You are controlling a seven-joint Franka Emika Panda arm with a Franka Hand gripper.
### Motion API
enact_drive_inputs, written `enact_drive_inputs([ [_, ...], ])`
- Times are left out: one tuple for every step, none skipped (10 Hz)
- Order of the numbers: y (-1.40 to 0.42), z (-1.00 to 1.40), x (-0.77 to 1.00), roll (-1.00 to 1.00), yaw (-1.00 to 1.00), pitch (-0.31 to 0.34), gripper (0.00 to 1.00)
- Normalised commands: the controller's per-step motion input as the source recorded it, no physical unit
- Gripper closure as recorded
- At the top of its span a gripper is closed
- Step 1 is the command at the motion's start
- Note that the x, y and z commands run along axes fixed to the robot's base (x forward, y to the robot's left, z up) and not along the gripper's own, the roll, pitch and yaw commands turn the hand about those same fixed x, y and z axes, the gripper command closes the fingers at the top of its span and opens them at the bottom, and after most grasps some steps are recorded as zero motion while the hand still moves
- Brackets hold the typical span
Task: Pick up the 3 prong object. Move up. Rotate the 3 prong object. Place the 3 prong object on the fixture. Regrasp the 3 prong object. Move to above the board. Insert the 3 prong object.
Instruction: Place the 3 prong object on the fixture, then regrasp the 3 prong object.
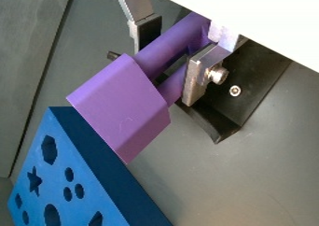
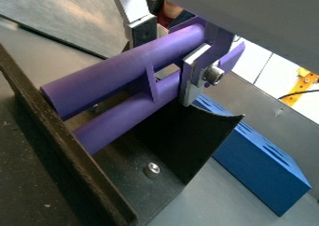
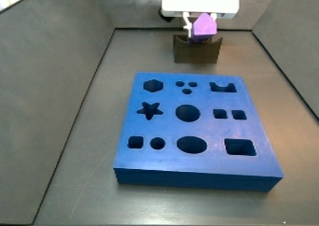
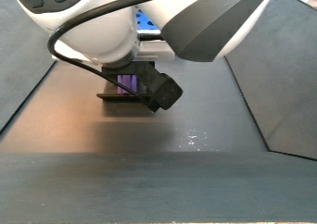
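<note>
The light-purple 3 prong object sits between my gripper's silver fingers, which close on its prongs; its blocky base sticks out towards the blue board. It also shows in a wrist view with the gripper around it. The piece is over the dark fixture, low against it. In a side view the gripper holds the piece on top of the fixture, behind the board. In a side view the arm hides most of the piece and the fixture.
The board's dark cut-outs, star, hexagon, circles, squares and oval, face up. Grey walls enclose the dark floor at the back and sides. The fixture's upright plate stands close beside the fingers.
</note>
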Motion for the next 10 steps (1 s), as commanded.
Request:
enact_drive_inputs([
  [0.14, -0.42, 0.08, -0.03, -0.11, -0.045, 1.00],
  [0.14, -0.42, 0.08, -0.03, -0.11, -0.045, 1.00],
  [0.16, -0.41, 0.07, -0.03, -0.10, -0.049, 1.00],
  [0.17, -0.40, 0.07, -0.03, -0.10, -0.051, 1.00],
  [0.16, -0.40, 0.07, -0.03, -0.08, -0.049, 1.00],
  [0.00, 0.00, 0.00, 0.00, 0.00, 0.000, 0.00],
  [0.00, 1.00, 0.00, 0.09, 0.05, -0.041, 0.00],
  [0.00, 1.00, -0.01, 0.09, 0.05, -0.035, 0.00],
  [0.00, 1.00, -0.03, 0.08, 0.06, -0.026, 0.00],
  [0.00, 1.00, -0.03, 0.07, 0.06, -0.023, 0.00],
])
